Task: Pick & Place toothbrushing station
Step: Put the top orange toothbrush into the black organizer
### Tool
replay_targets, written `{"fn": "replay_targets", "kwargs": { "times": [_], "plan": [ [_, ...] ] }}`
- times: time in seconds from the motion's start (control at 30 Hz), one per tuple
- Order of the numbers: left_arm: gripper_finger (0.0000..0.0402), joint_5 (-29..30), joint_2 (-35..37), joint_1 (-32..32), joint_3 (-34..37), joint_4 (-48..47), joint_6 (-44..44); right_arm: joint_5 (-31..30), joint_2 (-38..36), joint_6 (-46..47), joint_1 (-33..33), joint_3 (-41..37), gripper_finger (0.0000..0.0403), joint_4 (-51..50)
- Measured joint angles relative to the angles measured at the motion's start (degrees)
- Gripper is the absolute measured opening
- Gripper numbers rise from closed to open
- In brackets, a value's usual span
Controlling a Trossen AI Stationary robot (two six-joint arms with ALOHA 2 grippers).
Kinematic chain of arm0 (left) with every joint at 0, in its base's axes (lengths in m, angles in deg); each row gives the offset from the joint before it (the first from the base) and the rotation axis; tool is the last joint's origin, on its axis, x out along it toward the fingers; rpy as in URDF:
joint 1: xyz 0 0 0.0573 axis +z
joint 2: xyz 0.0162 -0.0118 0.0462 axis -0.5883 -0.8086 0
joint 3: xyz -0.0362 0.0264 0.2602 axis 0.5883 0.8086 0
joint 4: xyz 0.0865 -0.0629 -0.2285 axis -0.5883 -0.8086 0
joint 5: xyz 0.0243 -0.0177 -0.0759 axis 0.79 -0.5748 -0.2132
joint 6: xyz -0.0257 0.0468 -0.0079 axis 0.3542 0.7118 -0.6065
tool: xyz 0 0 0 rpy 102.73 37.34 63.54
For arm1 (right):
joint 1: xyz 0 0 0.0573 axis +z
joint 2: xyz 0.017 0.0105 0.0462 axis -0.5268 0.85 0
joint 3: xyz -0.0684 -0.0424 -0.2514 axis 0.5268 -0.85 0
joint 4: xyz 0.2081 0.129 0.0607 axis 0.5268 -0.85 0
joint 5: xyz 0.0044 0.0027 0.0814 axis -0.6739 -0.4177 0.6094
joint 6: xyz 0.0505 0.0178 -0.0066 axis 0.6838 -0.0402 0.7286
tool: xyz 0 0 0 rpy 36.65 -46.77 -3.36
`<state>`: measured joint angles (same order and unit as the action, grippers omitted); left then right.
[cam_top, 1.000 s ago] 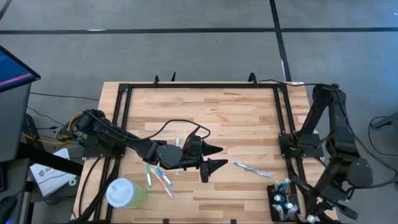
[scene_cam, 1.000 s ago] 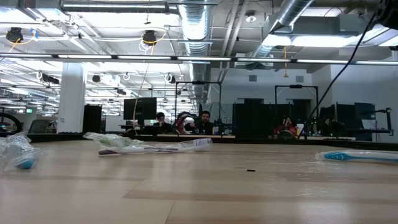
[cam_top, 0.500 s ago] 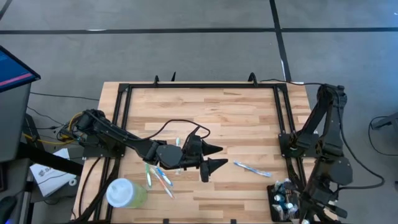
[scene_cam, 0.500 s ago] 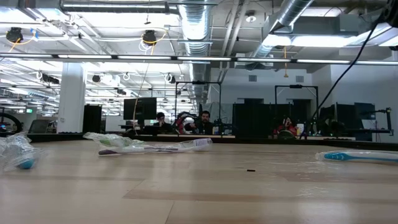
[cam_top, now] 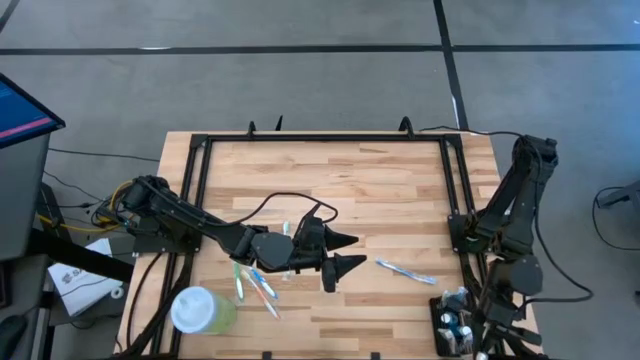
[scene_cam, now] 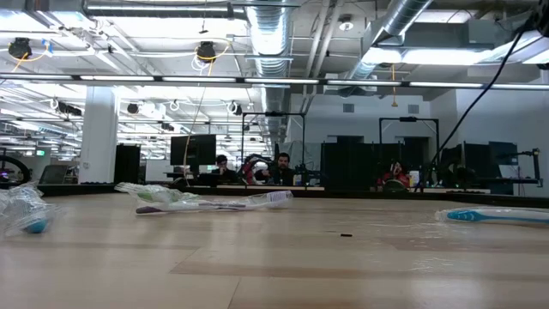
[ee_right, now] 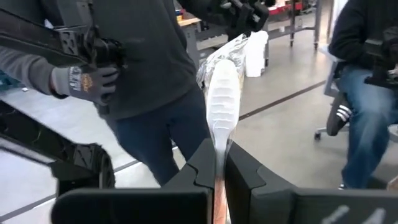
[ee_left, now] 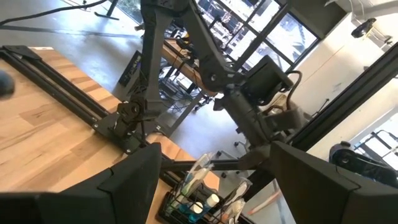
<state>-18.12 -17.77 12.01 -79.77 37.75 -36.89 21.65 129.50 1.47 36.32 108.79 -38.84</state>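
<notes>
Two arms are in play, and only the right one is busy. Its right gripper (ee_right: 219, 169) is pinched shut on a wrapped toothbrush (ee_right: 222, 102), whose plastic-sleeved head stands up past the fingertips in the right wrist view. Seen from above, that arm is folded down at the counter's (cam_top: 330, 190) near right corner, and the toothbrushing station (cam_top: 456, 325), a small black slotted holder already carrying a few brushes, sits directly below the gripper. The step in hand looks like loading the station: the brush is grasped and carried over, but not yet seated in a slot.

Next, I judge, the right gripper must line the handle up over a free slot, lower it straight in, and only then let go; a tilted entry could catch the grid top or nudge the holder.

Out in the middle of the counter, the left gripper (cam_top: 343, 252) hovers with its fingers spread wide and nothing between them. A blue toothbrush (cam_top: 405, 271) lies just beyond its tips, toward the station, and several more loose toothbrushes (cam_top: 256, 283) lie behind it, nearer the pale green cup (cam_top: 201, 310). In the right wrist view, a person in a grey glove (ee_right: 84, 79) stands beyond the counter.
</notes>
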Motion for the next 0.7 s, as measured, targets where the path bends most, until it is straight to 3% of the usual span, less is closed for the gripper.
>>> {"fn": "replay_targets", "kwargs": {
  "times": [0.37,0.7],
  "plan": [
    [0.0295,-0.03,0.00,0.00,0.00,0.01,-1.49,-1.92,-0.81,-1.95,-2.15,-1.78,0.0004,-0.35],
    [0.0295,-0.06,-0.02,0.00,0.00,-0.01,-1.78,-10.38,-0.81,-0.42,2.32,-1.78,0.0004,-3.82]
  ]
}}
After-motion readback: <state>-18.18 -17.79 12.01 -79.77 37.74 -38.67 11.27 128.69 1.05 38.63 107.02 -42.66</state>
